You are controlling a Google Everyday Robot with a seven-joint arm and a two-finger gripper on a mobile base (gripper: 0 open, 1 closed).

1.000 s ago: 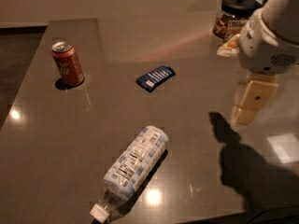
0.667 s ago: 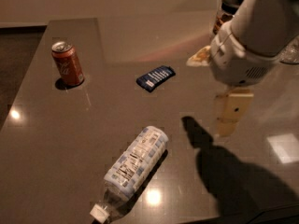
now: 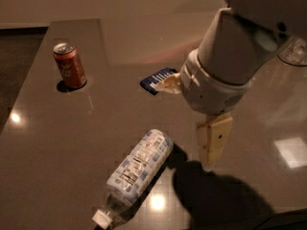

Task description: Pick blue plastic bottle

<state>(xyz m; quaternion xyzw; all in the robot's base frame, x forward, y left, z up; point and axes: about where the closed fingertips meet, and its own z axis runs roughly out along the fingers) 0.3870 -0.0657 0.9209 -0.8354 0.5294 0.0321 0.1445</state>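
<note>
Bottle: the clear ribbed plastic water bottle with a pale blue label [image 3: 139, 169] lies on its side on the glossy brown table [image 3: 57, 143], white cap toward the near edge.
Gripper: the beige two-finger gripper [image 3: 183, 124] hangs just right of the bottle's base, spread wide and holding nothing.
Risk: the round, loose bottle could roll off if one finger nudges it first, and the small dark blue flat packet [image 3: 156, 79] beside the far finger may get swept.
Bystander: the red soda can [image 3: 69, 65] stands well apart.
Change: since a second ago the arm has swung left, nearer the bottle; nothing else has moved.
</note>
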